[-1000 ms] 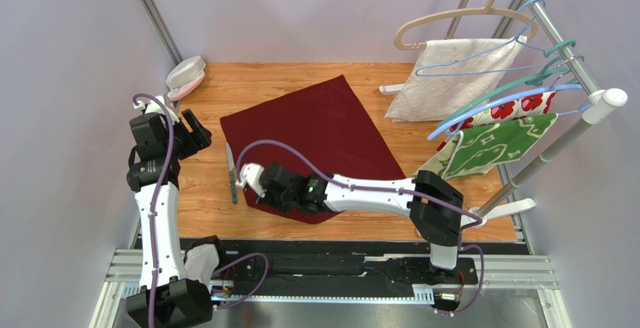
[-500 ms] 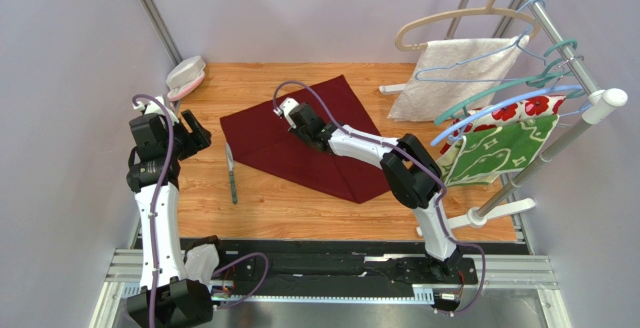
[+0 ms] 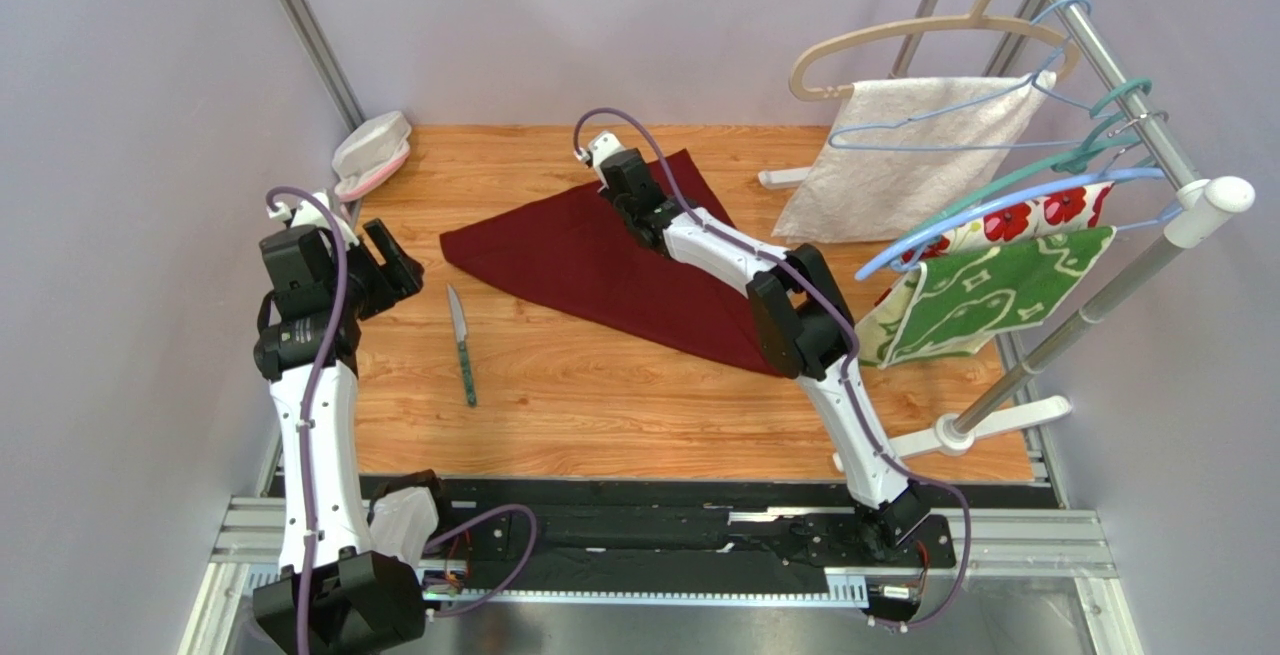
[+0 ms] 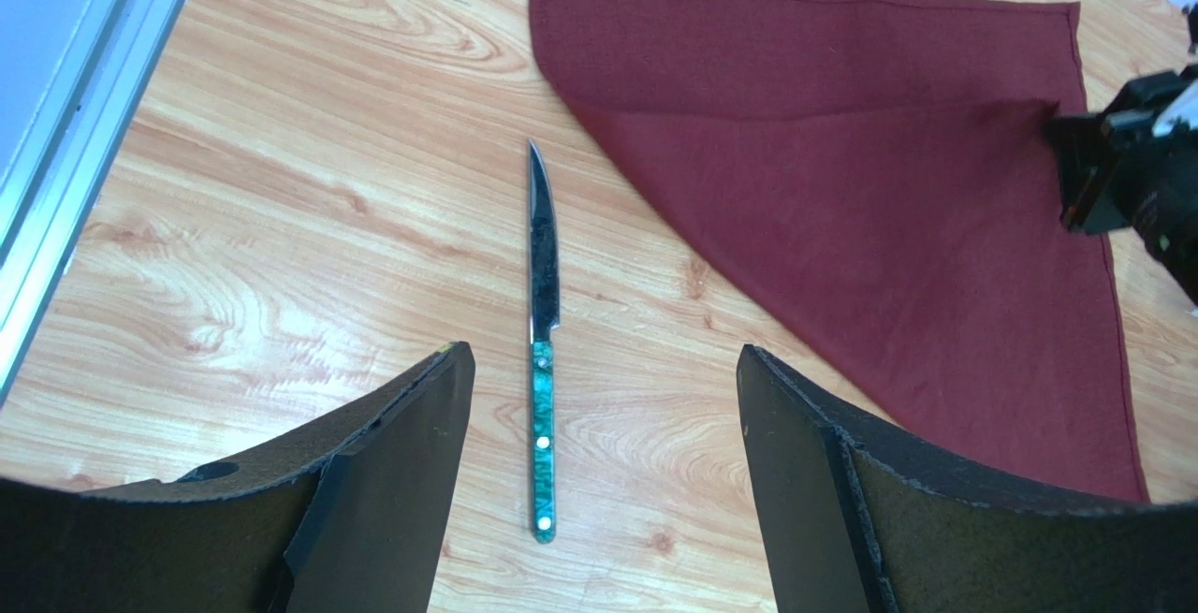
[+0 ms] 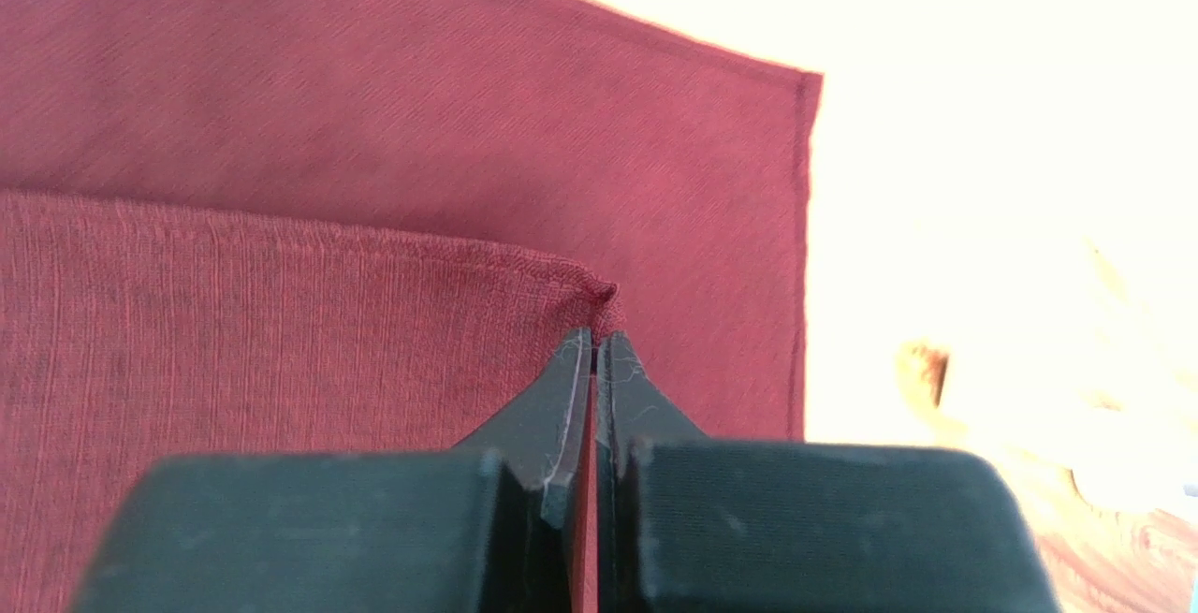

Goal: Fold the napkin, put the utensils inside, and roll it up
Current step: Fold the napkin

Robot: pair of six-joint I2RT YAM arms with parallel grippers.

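Note:
The dark red napkin lies on the wooden table, folded over into a rough triangle. My right gripper is at the napkin's far side, shut on the folded-over corner of the napkin, which lies on the lower layer short of the far corner. One of the utensils, a knife with a silvery blade and teal-green handle, lies on bare wood left of the napkin. My left gripper hovers open above the knife's handle, holding nothing.
A pink and white object sits at the back left corner. At the right stands a rack with hangers, a white towel and floral cloths. Its feet rest on the table.
My right gripper has carried the napkin's near corner from the front of the table to the far side, folding the cloth into a triangle. The left arm and the knife have not moved.

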